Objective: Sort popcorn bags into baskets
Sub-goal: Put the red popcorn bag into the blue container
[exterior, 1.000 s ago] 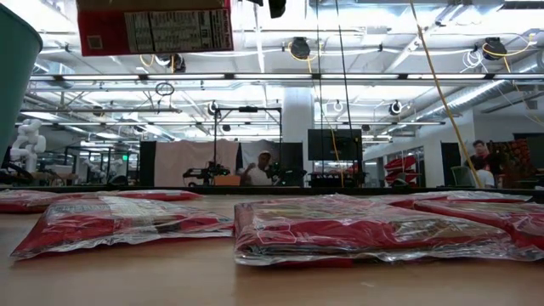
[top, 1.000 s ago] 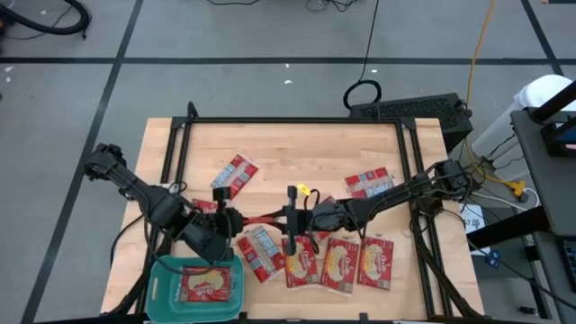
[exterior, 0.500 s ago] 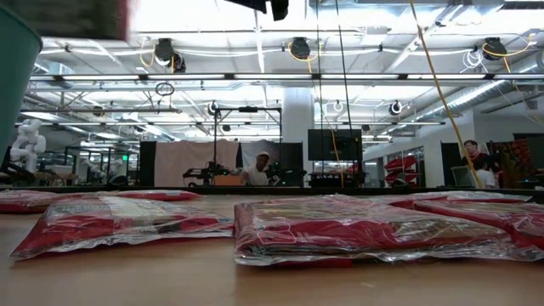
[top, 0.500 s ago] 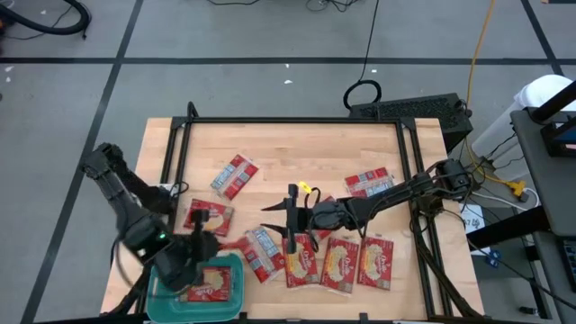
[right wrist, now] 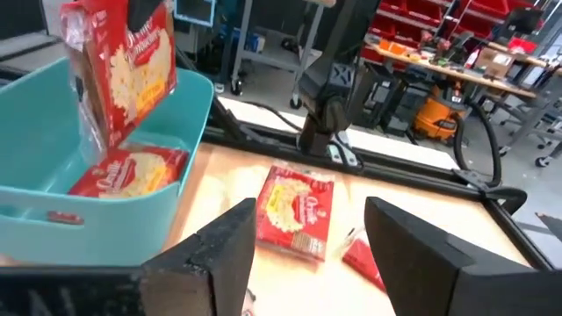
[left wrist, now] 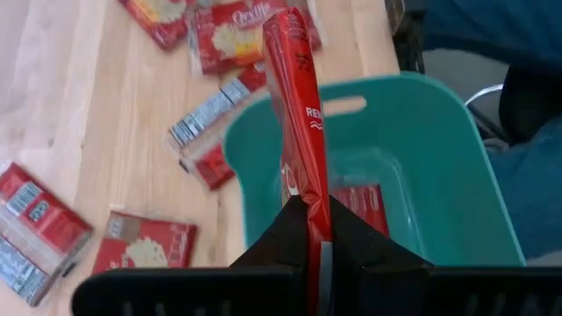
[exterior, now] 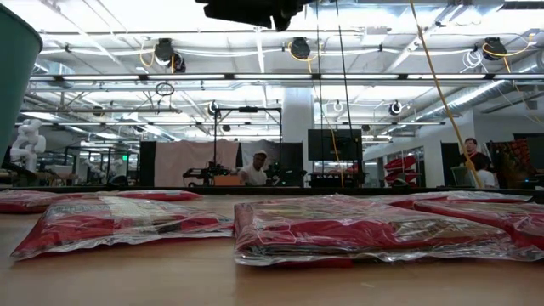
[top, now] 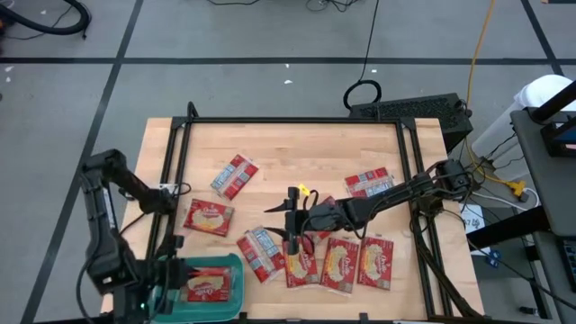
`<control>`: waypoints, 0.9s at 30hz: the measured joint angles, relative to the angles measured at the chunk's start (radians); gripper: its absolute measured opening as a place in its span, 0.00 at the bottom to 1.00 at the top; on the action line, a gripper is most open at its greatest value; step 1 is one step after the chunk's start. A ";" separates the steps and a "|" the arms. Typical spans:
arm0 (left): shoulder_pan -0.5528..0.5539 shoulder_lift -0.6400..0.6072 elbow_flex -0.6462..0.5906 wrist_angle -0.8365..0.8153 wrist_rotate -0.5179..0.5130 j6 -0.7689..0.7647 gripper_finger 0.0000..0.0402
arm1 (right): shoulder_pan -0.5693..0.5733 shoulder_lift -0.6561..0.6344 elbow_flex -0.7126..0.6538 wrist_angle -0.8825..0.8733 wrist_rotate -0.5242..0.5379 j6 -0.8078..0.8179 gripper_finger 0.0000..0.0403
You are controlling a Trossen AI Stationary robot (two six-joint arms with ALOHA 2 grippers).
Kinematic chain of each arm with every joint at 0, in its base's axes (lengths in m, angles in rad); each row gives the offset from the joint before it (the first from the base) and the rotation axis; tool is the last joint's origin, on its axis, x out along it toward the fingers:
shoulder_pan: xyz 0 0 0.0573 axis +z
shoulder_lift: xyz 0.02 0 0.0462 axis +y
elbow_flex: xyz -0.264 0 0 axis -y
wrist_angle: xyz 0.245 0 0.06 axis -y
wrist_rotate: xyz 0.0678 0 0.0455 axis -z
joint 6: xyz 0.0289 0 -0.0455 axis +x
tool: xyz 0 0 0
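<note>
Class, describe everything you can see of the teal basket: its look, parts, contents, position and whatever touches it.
The basket is a teal-green rectangular tub with rounded corners, seemingly smooth plastic, and a handle slot in its end wall. It sits upright at the table's near-left corner. One red popcorn bag lies flat inside. The left gripper hangs above it, shut on a second bag held edge-on over the opening, not touching the basket. The right gripper waits open mid-table.
</note>
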 joint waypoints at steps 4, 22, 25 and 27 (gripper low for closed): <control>-0.029 0.054 0.000 -0.016 0.001 -0.032 0.04 | -0.003 0.000 -0.008 -0.001 0.001 0.000 0.51; -0.023 0.265 -0.004 -0.023 0.052 -0.094 0.09 | -0.022 0.000 -0.028 -0.001 0.000 0.052 0.50; -0.021 0.291 -0.005 -0.023 0.054 -0.080 0.09 | -0.022 0.000 -0.028 -0.001 0.000 0.059 0.50; -0.021 0.304 -0.005 -0.022 0.059 -0.073 0.09 | -0.022 0.000 -0.028 -0.001 -0.001 0.068 0.50</control>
